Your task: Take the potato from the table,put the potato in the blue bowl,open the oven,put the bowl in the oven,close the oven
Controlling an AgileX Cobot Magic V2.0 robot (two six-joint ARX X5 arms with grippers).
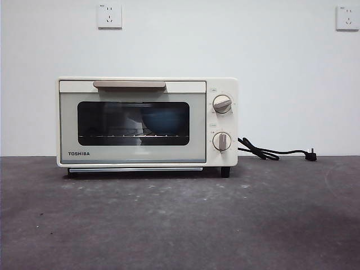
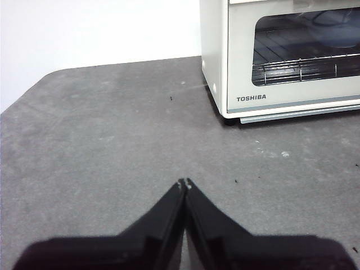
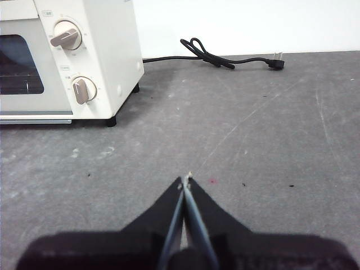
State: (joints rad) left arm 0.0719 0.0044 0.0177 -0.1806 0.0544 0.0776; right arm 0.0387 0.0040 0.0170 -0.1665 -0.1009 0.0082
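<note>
The cream-white Toshiba oven [image 1: 147, 122] stands at the back of the dark grey table [image 1: 180, 225] with its door shut and its beige handle [image 1: 129, 84] up. Behind the dark glass the blue bowl [image 1: 163, 121] rests on the wire rack. The potato is hidden from view. My left gripper [image 2: 184, 183] is shut and empty, held over bare table to the left of the oven [image 2: 281, 56]. My right gripper [image 3: 187, 179] is shut and empty, held over the table to the right of the oven [image 3: 73, 56]. Neither gripper appears in the front view.
Two round knobs [image 1: 222, 122] sit on the oven's right panel. A black cord with a plug [image 1: 275, 152] trails on the table to the right of the oven. White wall sockets [image 1: 109, 16] hang on the wall behind.
</note>
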